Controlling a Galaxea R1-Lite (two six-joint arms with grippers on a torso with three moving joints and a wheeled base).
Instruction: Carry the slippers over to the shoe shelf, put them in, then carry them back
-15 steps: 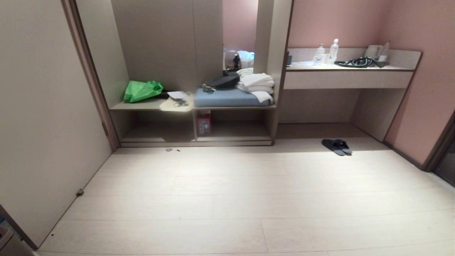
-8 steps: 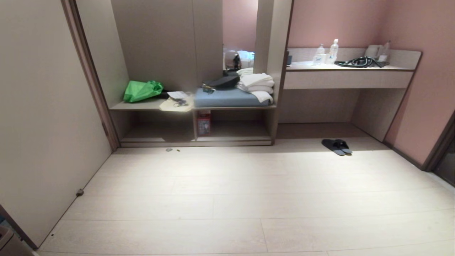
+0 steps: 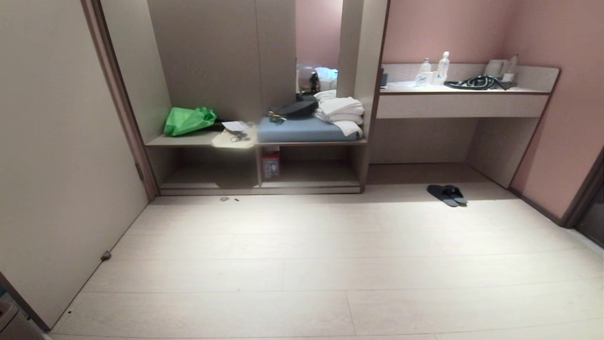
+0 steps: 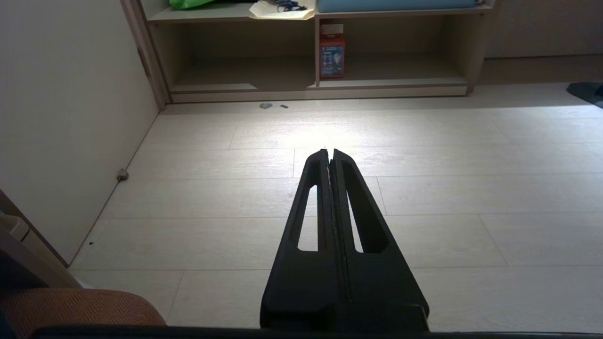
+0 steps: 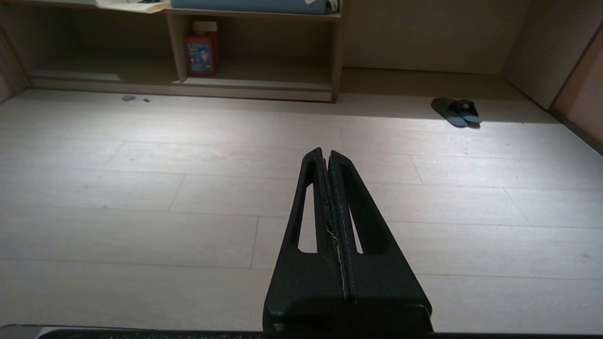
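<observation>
The slippers (image 3: pixel 447 194), a dark pair lying side by side, rest on the pale floor at the right, just in front of the recess under the desk. The right wrist view shows the slippers (image 5: pixel 456 112) far ahead and to one side. The shoe shelf (image 3: pixel 321 182) is the low open cubby at the foot of the wardrobe unit, left of the slippers. My left gripper (image 4: pixel 329 151) and right gripper (image 5: pixel 326 151) are both shut and hold nothing. Both hang over bare floor well short of the shelf, and neither arm appears in the head view.
A red box (image 3: pixel 271 166) stands at the cubby's left side by the divider, and a second low cubby (image 3: pixel 207 179) lies beyond it. A green bag (image 3: pixel 188 120), blue cushion (image 3: pixel 302 130) and white towels (image 3: pixel 339 113) sit above. A wall (image 3: pixel 61 165) runs along the left.
</observation>
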